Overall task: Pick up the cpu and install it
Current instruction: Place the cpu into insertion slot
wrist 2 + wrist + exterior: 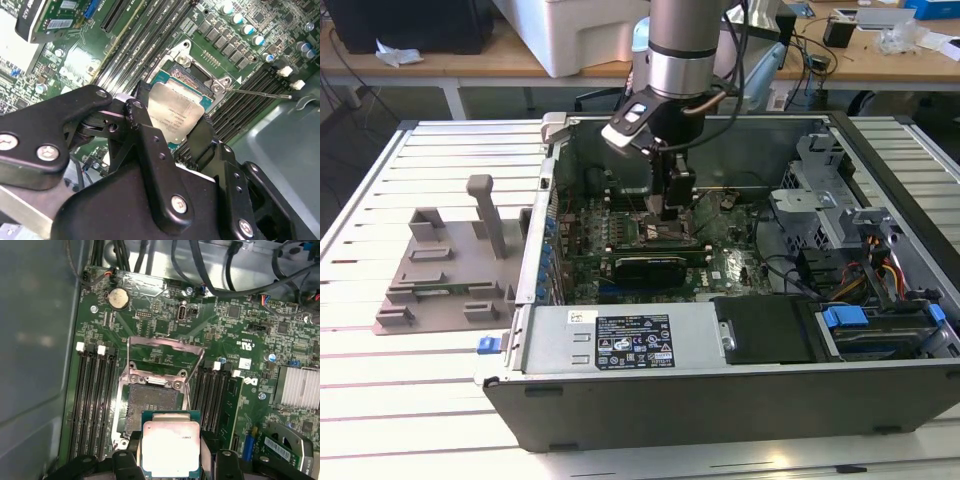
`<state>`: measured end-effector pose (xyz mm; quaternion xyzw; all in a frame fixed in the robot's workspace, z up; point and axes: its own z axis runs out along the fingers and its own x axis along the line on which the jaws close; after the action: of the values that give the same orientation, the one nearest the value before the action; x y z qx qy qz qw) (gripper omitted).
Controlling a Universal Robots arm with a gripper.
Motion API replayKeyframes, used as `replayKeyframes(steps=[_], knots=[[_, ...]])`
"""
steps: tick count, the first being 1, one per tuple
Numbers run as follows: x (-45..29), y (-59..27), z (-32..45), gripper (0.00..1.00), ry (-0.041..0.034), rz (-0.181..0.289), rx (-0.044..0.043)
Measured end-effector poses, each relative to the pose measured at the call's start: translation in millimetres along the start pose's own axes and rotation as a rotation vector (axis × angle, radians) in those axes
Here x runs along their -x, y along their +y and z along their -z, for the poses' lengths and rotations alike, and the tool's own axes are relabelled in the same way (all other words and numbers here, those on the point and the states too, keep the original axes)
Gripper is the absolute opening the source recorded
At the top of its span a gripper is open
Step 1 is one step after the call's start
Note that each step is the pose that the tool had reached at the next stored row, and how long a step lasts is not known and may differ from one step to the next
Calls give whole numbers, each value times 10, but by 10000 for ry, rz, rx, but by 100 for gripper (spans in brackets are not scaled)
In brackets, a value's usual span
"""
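Note:
The cpu (171,446), a flat square chip with a silver top and a green rim, sits between the black fingers of my gripper (171,462), which is shut on it. The chip hangs low over the near edge of the open motherboard socket (150,405), tilted slightly and not seated. The socket's metal load plate (165,357) is swung up and open. In the second wrist view the cpu (177,111) is between the fingers (136,117) of the gripper (172,127), with the socket frame (192,75) just past it. In the exterior view my gripper (668,212) reaches down into the computer case (720,400).
Memory slots (92,395) flank the socket on both sides. A finned heatsink (300,387) and black cables (210,275) lie nearby. An expansion card (650,268) stands in front of the socket. A grey fixture (445,270) rests on the slatted table at the exterior view's left.

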<state>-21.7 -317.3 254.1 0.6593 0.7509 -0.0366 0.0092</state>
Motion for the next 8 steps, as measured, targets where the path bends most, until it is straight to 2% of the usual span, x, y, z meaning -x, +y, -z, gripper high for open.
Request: replayKeyframes(steps=[3,6,8], knots=[[0,0,0,55,-5,-380,-28],[-1,0,-3,55,26,-1070,-70],[0,4,-4,55,33,-1236,-81]])
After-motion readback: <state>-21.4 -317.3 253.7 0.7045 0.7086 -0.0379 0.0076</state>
